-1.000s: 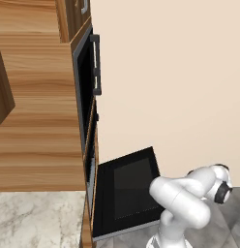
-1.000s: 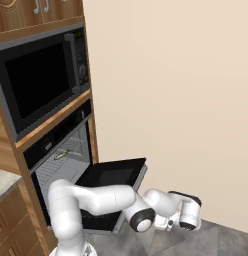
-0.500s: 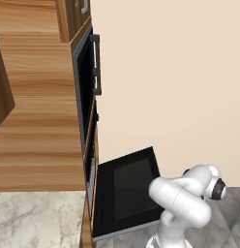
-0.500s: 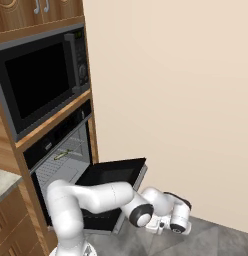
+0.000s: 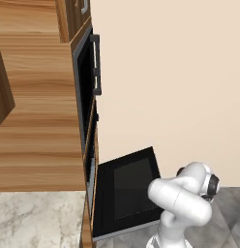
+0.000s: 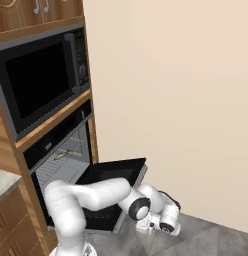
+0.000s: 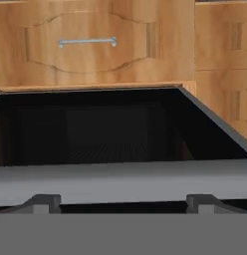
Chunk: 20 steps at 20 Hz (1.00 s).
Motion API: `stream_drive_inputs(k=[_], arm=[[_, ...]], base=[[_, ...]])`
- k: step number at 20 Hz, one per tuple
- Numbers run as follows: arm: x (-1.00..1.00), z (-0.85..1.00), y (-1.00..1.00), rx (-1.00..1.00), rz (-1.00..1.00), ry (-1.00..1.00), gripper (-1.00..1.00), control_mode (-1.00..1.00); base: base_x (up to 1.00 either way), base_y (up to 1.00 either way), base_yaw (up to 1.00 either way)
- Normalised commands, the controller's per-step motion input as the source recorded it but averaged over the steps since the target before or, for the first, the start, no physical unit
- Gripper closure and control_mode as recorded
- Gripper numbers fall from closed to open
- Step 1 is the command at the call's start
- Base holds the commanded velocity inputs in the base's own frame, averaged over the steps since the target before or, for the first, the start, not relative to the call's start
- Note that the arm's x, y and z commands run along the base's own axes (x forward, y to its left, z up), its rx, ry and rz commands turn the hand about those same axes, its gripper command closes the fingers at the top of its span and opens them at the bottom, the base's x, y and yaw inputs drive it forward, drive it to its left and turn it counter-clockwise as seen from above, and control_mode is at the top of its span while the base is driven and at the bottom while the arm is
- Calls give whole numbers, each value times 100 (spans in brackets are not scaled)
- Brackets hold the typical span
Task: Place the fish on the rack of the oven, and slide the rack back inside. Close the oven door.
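Since a second ago the white arm has drawn its hand inward and lower, from out past the door's free edge to just beyond and below that edge, near the grey tiled floor (image 6: pixel 216 240). The end effector (image 6: pixel 155 225) sits under the wrist in the right base view; whether it is released or clenched cannot be told.

The large flat black glass oven door (image 5: pixel 134 181) with its grey frame hangs open, roughly level, hinged at the foot of the black-fronted built-in oven (image 6: pixel 61 160) in the wood cabinetry. In the hand view its grey bar handle (image 7: pixel 120 182) runs across just ahead of the camera.

Inside the cavity, the flat silver wire rack (image 6: pixel 56 172) lies pushed in, and the small slender olive-green and yellowish fish (image 6: pixel 62 156) rests on it towards the back edge. Above is a black-glass upper appliance (image 6: pixel 36 85).
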Motion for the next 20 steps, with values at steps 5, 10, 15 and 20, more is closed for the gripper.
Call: stream_drive_inputs(k=[5,10,15,20], arm=[[27,-44,13,0,0,3,-100,-100],[48,-50,32,0,0,7,-100,-100],[61,-73,49,0,0,6,-100,-100],[52,-67,60,0,0,0,-100,-100]], base=[[0,0,0],[0,0,0],[0,0,0],[0,0,0]])
